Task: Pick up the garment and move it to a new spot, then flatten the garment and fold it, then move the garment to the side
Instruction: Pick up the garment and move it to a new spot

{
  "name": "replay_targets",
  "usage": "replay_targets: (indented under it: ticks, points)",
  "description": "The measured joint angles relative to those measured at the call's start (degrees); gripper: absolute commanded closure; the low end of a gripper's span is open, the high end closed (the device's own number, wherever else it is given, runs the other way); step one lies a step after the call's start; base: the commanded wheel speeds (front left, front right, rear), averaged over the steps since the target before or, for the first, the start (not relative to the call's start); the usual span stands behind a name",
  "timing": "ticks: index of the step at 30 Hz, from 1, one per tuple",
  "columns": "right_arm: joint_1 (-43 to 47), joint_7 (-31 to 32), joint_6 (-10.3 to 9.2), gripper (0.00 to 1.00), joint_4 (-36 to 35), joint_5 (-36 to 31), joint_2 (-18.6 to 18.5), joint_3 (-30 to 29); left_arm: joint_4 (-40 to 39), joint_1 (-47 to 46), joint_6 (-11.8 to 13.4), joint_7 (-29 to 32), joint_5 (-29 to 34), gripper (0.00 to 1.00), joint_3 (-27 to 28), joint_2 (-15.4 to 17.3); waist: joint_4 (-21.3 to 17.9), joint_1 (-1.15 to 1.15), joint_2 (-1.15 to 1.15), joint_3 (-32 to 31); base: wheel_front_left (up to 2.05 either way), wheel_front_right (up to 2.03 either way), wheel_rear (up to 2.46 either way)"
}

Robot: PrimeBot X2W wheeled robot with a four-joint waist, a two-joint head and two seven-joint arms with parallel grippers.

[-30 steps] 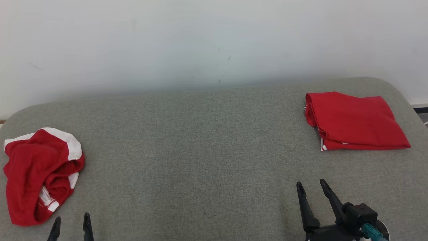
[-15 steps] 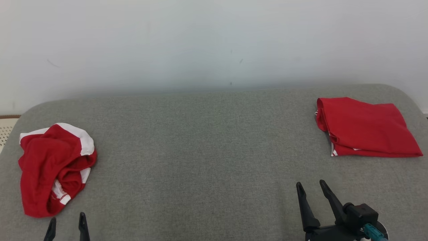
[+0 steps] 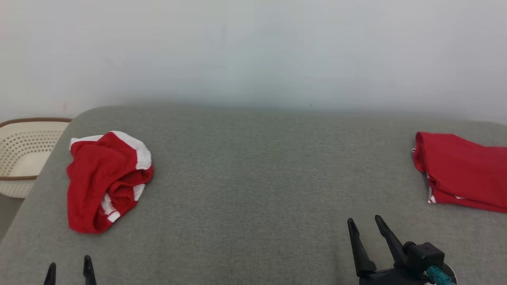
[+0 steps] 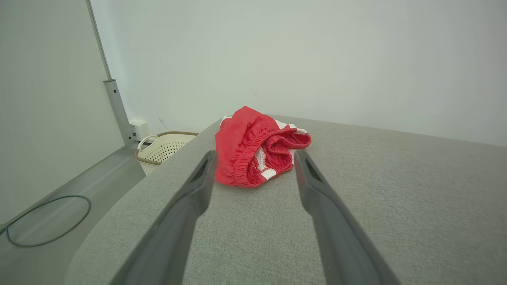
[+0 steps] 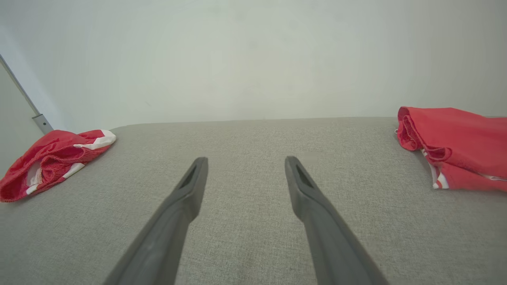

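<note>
A crumpled red garment (image 3: 103, 178) with white trim lies in a heap near the left end of the grey padded surface (image 3: 253, 186). My left gripper (image 3: 69, 262) is open and empty at the bottom left, a short way in front of the heap. In the left wrist view the garment (image 4: 253, 152) lies just beyond the open left gripper (image 4: 254, 154), apart from it. My right gripper (image 3: 363, 219) is open and empty at the lower right, over bare fabric. The right wrist view shows the right gripper (image 5: 246, 159) with the heap (image 5: 51, 158) far to its left.
A folded red garment (image 3: 463, 174) lies at the right end of the surface, cut off by the frame edge. A cream perforated basket (image 3: 23, 146) stands on the floor beyond the left edge. A cable loop (image 4: 47, 221) lies on the floor. A pale wall runs behind.
The head camera has turned left, so the whole picture shifted right and the basket came into view. Both grippers stay open and low; neither garment has moved.
</note>
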Motion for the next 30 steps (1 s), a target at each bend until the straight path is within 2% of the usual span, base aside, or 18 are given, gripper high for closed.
replay_targets:
  ticks: [16,30]
  points:
    - [-0.16,-0.01,0.0,0.0,0.03,1.03,-0.07,2.27,-0.14,0.74,0.63,0.0,-0.08,0.0,0.27,0.64,8.79,0.0,0.0,-1.13,0.0,0.0,0.0]
    - [-0.24,-0.01,0.0,0.0,-0.21,1.24,-0.05,2.97,-0.31,0.95,1.03,0.0,-0.26,0.0,0.11,1.01,13.43,0.0,0.01,-1.37,0.0,0.0,0.0]
